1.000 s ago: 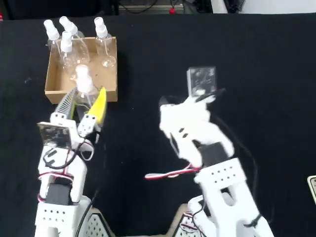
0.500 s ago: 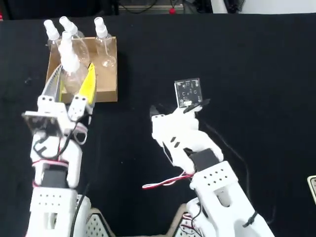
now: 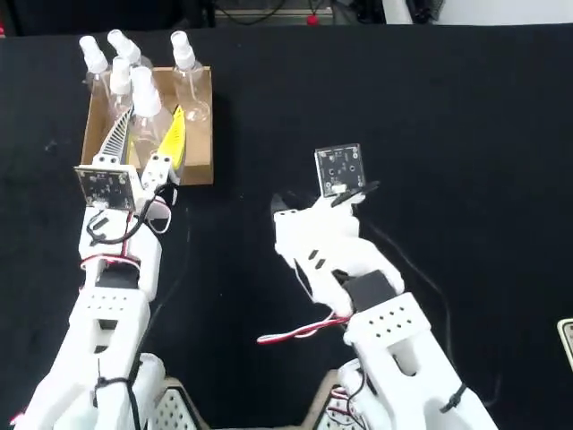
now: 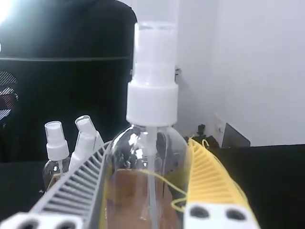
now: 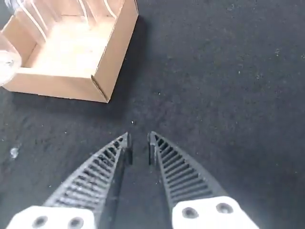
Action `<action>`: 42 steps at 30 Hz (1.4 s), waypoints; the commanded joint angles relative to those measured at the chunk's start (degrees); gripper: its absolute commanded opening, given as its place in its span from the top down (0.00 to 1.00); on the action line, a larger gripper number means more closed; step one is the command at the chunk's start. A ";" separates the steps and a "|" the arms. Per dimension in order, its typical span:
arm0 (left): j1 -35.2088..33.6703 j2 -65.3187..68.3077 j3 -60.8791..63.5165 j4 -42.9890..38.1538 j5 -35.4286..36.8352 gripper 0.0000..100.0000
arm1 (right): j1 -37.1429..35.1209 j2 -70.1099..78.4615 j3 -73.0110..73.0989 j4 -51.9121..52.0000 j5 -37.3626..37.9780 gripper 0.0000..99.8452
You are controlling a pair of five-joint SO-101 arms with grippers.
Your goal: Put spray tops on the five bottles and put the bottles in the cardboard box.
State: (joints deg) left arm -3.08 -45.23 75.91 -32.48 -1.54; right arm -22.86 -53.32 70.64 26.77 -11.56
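The cardboard box [image 3: 199, 125] sits at the table's far left. Several clear bottles with white spray tops [image 3: 183, 49] stand or lean at its far side. My left gripper [image 3: 146, 143] is shut on another clear bottle [image 3: 143, 121], held upright over the box's near half, its spray top [image 3: 142, 82] on. In the left wrist view the bottle [image 4: 147, 157] sits between the grey and yellow fingers, with its spray top [image 4: 152, 81] above. My right gripper [image 5: 138, 143] hovers low over bare table right of the box [image 5: 57, 85], open by a narrow gap and holding nothing.
Black cloth covers the table, with wide bare room at the middle and right. The right arm's white body [image 3: 340, 260] stands near the middle front. A small pale object [image 3: 566, 336] lies at the right edge.
My left gripper carried the bottle from the box's front wall up and over the box. The right arm drew back and left, then stayed still.
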 commanded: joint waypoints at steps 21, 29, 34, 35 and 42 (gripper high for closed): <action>-1.98 1.93 -3.47 -1.49 0.35 0.95 | -0.70 0.40 -0.40 -1.49 -0.26 0.94; -2.33 14.07 -11.47 -1.58 0.35 0.95 | -0.70 0.40 0.13 -1.49 -0.26 0.94; -1.98 16.70 -14.55 -1.58 0.35 0.95 | -0.70 0.40 0.13 -1.49 -0.26 0.94; -1.98 17.23 -15.25 -1.58 0.35 0.95 | -0.70 0.40 0.13 -1.49 -0.26 0.94; -1.89 22.77 -18.59 -1.67 0.35 0.95 | -0.70 0.40 0.13 -1.49 -0.26 0.94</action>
State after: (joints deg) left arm -4.92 -23.96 62.29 -32.75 -1.54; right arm -22.86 -53.32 71.16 26.77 -11.56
